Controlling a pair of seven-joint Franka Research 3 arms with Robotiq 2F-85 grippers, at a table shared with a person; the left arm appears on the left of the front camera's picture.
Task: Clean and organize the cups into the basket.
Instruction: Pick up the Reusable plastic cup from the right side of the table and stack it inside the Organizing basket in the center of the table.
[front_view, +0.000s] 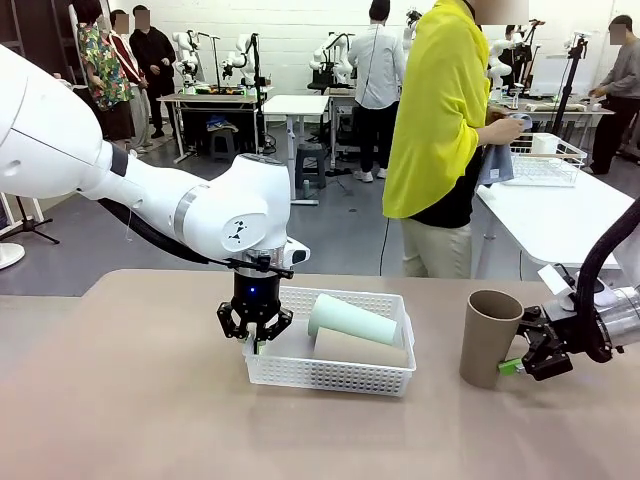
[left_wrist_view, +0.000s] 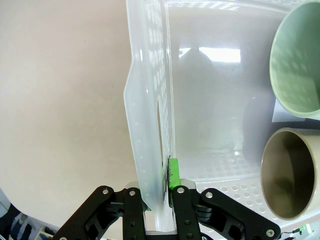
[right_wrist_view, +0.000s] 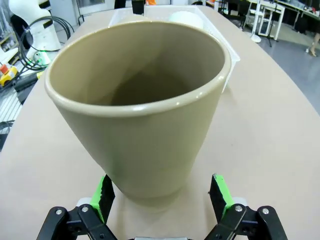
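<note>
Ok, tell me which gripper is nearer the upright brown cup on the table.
Right. The right gripper has open fingers flanking the upright brown cup at its base; the left gripper is farther off, shut on the basket at its end wall.

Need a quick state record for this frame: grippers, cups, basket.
left gripper: shut on the left end wall of the shallow white perforated plastic basket
right gripper: open, pads either side of the upright tan tapered cup
in basket: pale mint green tapered cup and second tan cup, both on their sides
outside basket: the upright tan cup, standing on the table right of the basket
</note>
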